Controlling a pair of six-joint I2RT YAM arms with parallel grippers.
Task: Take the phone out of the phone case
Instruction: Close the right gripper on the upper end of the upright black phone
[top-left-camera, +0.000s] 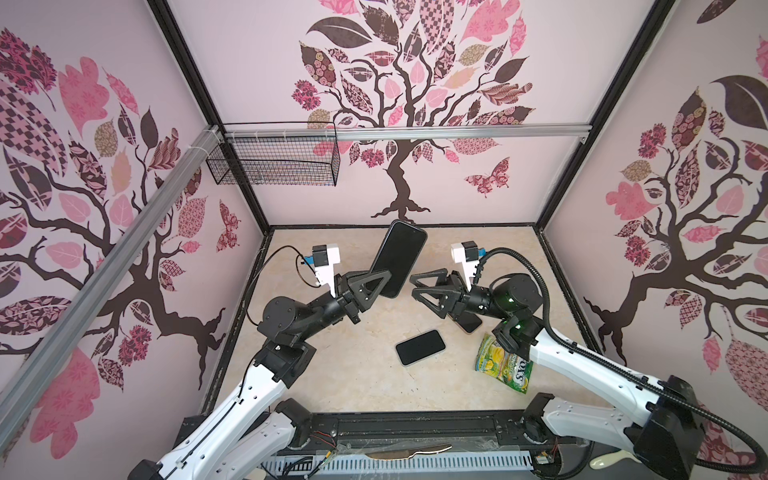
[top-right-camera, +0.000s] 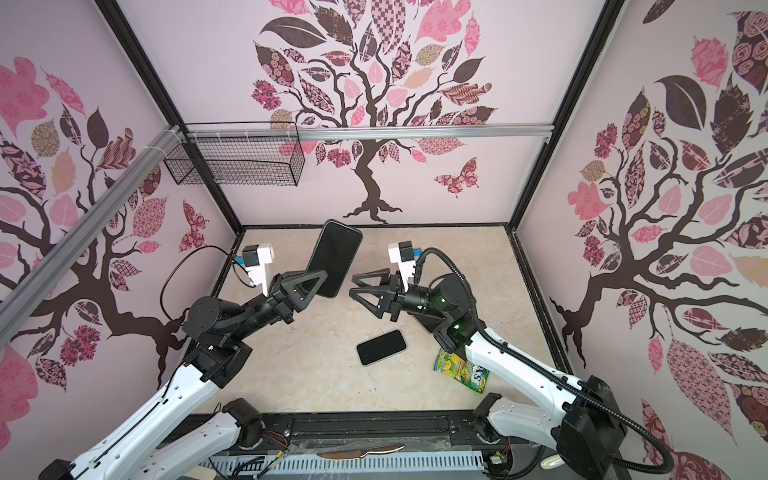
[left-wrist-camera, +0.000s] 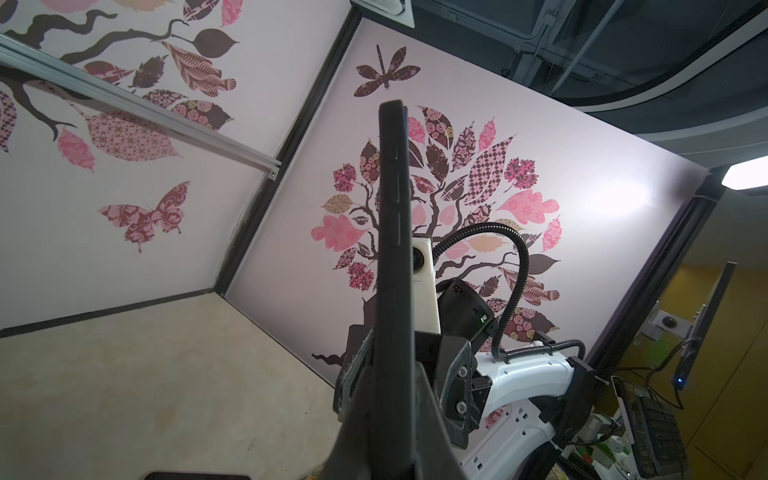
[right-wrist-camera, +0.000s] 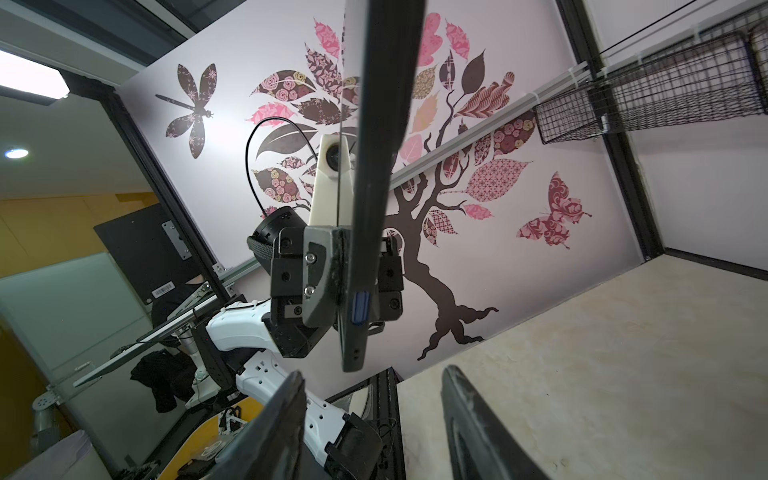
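Note:
A phone in a black phone case (top-left-camera: 400, 257) (top-right-camera: 334, 257) stands on end in the air above the back middle of the table. My left gripper (top-left-camera: 384, 284) (top-right-camera: 320, 282) is shut on its lower part. The left wrist view shows the cased phone (left-wrist-camera: 392, 232) edge-on, rising from between my left gripper's (left-wrist-camera: 392, 374) jaws. My right gripper (top-left-camera: 415, 286) (top-right-camera: 353, 286) is open and empty, just right of the phone with a small gap. In the right wrist view the phone's (right-wrist-camera: 374, 166) lower end hangs beyond my right gripper's (right-wrist-camera: 374, 374) spread fingers.
A second dark phone (top-left-camera: 420, 347) (top-right-camera: 381, 347) lies flat on the table. Another dark slab (top-left-camera: 471, 323) is partly hidden under my right wrist. A green and yellow snack packet (top-left-camera: 505, 365) lies by the right arm. A wire basket (top-left-camera: 274, 160) hangs at the back left.

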